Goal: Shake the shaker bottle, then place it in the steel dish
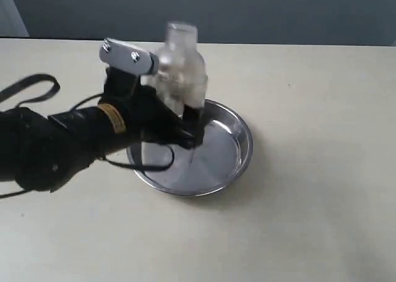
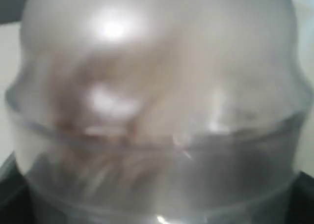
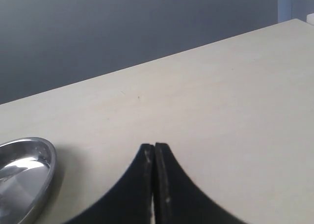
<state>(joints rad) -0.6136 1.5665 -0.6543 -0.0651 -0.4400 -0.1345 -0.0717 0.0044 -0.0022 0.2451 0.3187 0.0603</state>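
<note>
Shaker bottle (image 1: 180,65), blurred and cap uppermost, is clamped in the left claw (image 1: 185,112), with its domed top rising above the claw's fingers. Below that claw the steel dish (image 1: 241,147) rests on the counter (image 1: 322,201). The right claw (image 3: 155,157) is pressed fully together around nothing, with the dish near it to one side.

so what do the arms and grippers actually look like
The left arm is bulky and black, with a yellow label banded near the wrist, thin black cables looping off it, and a silver bracket with two screw heads on top. The right gripper has two black fingers, broad at the base and tapering to narrow tips. The rest of that arm is out of view.
</note>
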